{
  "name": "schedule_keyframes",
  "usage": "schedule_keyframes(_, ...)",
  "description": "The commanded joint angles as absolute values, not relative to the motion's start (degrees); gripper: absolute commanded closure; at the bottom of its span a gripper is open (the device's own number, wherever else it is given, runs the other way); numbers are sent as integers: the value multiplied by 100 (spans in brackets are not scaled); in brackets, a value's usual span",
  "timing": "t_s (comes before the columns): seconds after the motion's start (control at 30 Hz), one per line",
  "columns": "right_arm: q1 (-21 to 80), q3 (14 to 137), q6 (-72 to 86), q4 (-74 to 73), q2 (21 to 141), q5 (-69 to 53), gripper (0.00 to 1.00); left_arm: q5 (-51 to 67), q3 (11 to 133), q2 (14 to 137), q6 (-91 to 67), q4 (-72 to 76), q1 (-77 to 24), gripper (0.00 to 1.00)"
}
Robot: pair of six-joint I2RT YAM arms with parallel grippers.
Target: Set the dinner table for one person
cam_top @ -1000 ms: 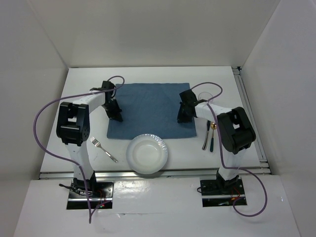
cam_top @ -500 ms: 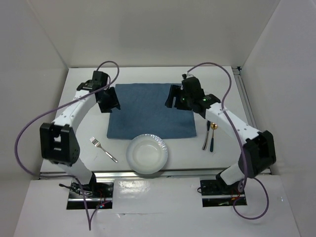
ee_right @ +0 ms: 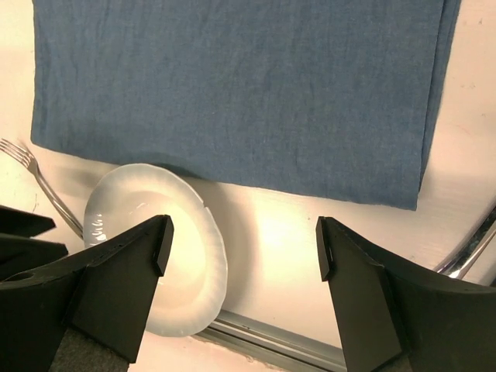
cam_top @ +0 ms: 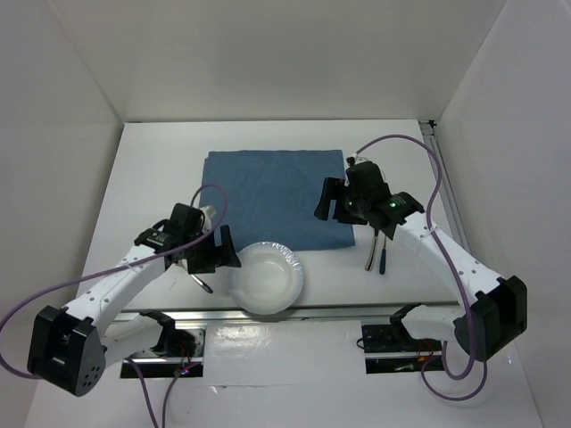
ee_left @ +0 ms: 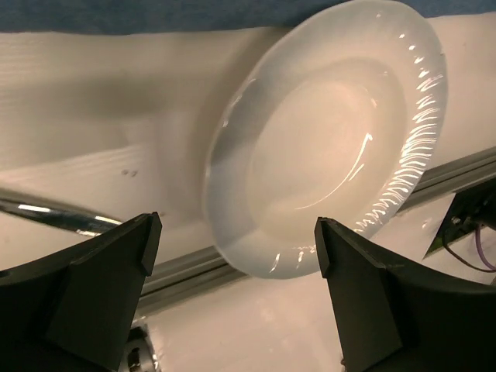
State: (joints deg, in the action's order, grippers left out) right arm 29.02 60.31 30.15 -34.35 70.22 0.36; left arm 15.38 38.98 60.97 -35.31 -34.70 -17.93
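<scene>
The dinner table (cam_top: 152,178) carries a blue cloth mat (cam_top: 272,196) lying flat at its middle. A white plate (cam_top: 266,278) sits on the table in front of the mat, by the near rail. My left gripper (cam_top: 221,251) hangs at the plate's left rim, open and empty; in its wrist view the plate (ee_left: 333,132) fills the space beyond the left gripper (ee_left: 232,248). My right gripper (cam_top: 332,203) hovers open over the mat's right part, holding nothing. Its wrist view looks down past the right gripper (ee_right: 244,248) at the mat (ee_right: 232,85) and plate (ee_right: 155,248).
A fork (ee_right: 39,178) lies left of the plate, mostly hidden under my left arm in the top view; its handle (ee_left: 46,213) shows in the left wrist view. More cutlery (cam_top: 379,250) lies right of the mat. A metal rail (ee_left: 194,271) runs along the near edge.
Both grippers were shut at the mat's side edges; both have opened. The left arm swung up and over to the plate's left rim. The right arm lifted above the mat's right edge.
</scene>
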Motion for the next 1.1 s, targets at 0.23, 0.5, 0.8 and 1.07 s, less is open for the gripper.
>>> schedule_keyframes(0.23,2944,6302,3032,-3542,6838,-9,13,1143,3376,6679,-4386,-2067,-2732,1)
schedule_keyframes(0.5,2944,6302,3032,-3595,6785,-9,12,1107,3120,7137,-4386,-1407,-3059,14)
schedule_keyframes(0.8,2944,6249,3032,-3480,6785,-62,12,1116,2979,7074,-4456,-1186,-3111,56)
schedule_keyframes(1.07,2944,6372,3032,-3612,6732,25,12,1055,3804,6777,-4070,-2187,-3111,100)
